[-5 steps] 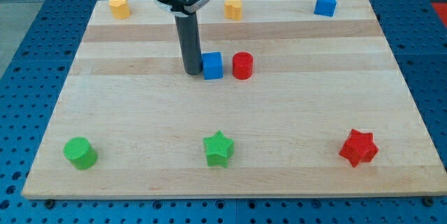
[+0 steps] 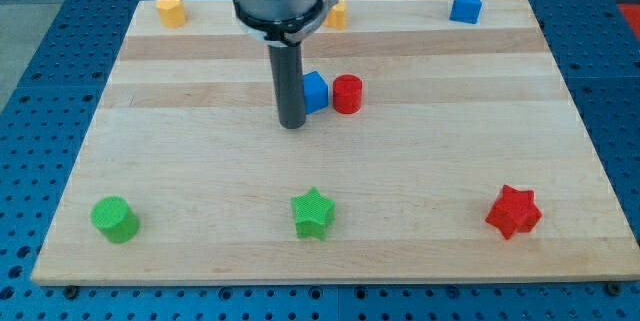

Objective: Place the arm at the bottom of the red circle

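The red circle (image 2: 347, 94) is a short red cylinder standing a little above the board's middle. A blue cube (image 2: 315, 92) sits just to its left, almost touching it. My tip (image 2: 292, 124) rests on the board at the lower left of the blue cube, partly covering its left side. The tip is to the left of and slightly below the red circle, with the blue cube between them.
A green cylinder (image 2: 115, 219), a green star (image 2: 313, 213) and a red star (image 2: 513, 211) lie along the view's bottom. Two orange blocks (image 2: 171, 9) (image 2: 337, 14) and a blue block (image 2: 465, 6) lie along the top of the wooden board (image 2: 180, 161).
My tip has moved to the right and toward the view's bottom, from beside the blue cube's left side to its lower left. The blue cube has shifted slightly to the right and turned; the other blocks appear unmoved.
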You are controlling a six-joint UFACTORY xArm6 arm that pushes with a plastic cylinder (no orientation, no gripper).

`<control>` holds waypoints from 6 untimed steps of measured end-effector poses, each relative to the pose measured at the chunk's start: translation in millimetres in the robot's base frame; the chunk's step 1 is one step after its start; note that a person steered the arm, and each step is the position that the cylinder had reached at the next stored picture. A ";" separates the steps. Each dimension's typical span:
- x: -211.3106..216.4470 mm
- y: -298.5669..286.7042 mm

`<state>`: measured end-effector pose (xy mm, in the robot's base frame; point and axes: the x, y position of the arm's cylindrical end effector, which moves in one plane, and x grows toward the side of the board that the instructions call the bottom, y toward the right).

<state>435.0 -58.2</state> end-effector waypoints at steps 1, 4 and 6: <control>-0.4 -29.3; 8.8 24.7; 2.6 55.9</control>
